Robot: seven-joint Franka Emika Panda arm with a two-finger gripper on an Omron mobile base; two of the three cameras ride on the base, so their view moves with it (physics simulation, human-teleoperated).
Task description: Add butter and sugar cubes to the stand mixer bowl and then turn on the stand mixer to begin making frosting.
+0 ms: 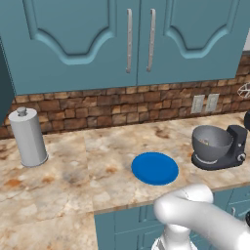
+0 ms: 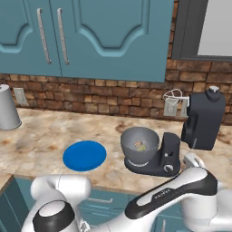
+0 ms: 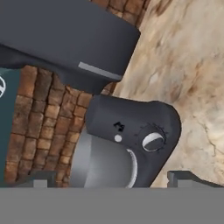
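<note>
We saw the stand mixer (image 2: 156, 156) sitting on the marbled counter (image 1: 73, 166), near its front edge, with the round blue plate (image 1: 155, 168) lying flat just to its left and well apart from it. The stand mixer bowl (image 2: 139, 145) sat on the mixer's base in front of the column. In the right base view a small pale and yellowish-tan scrap lay inside the bowl, too small for us to say whether it was the butter or the sugar cubes. The plate itself was bare.

In the hand view we looked closely at the mixer's dark side, where the white-ringed knob (image 3: 153, 141) sat on the rounded body, with the grey curve of the bowl below and to its left. The gripper (image 3: 116, 180) was spread wide: its two dark fingertips (image 3: 183, 178) stood far apart at the bottom of that view, holding nothing, and we could not tell whether either touched the mixer.

A tall grey canister (image 1: 28, 136) stood at the far left of the counter, against the brick backsplash (image 1: 107, 107). To the right of the bowl stood the mixer's dark boxy head, raised. Teal cabinet doors (image 1: 132, 34) with metal handles hung above.
</note>
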